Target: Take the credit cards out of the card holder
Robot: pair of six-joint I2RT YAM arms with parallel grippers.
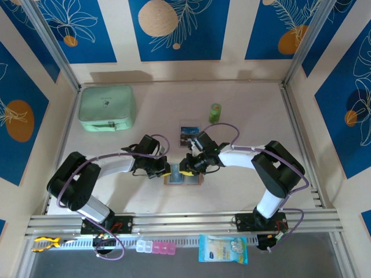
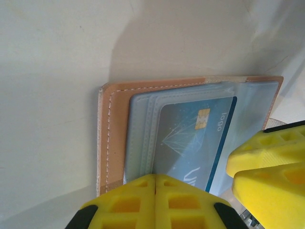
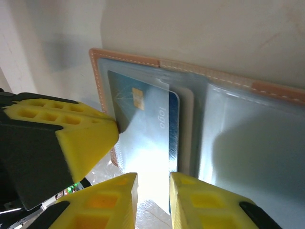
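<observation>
The tan card holder lies open on the table between my two grippers. In the left wrist view its tan edge frames grey-blue pockets, and a blue credit card with a gold chip sits partly out of one. My left gripper is shut, its tips pressed on the holder's pocket panel. The right gripper is open, its fingers on either side of the corner of the blue card. The left gripper's yellow fingers touch the card's left side. Another dark card lies on the table behind the holder.
A mint-green zip pouch rests at the back left and a small green bottle stands at the back right. On the front rail lie a blue packet, a pill organiser and a yellow tool.
</observation>
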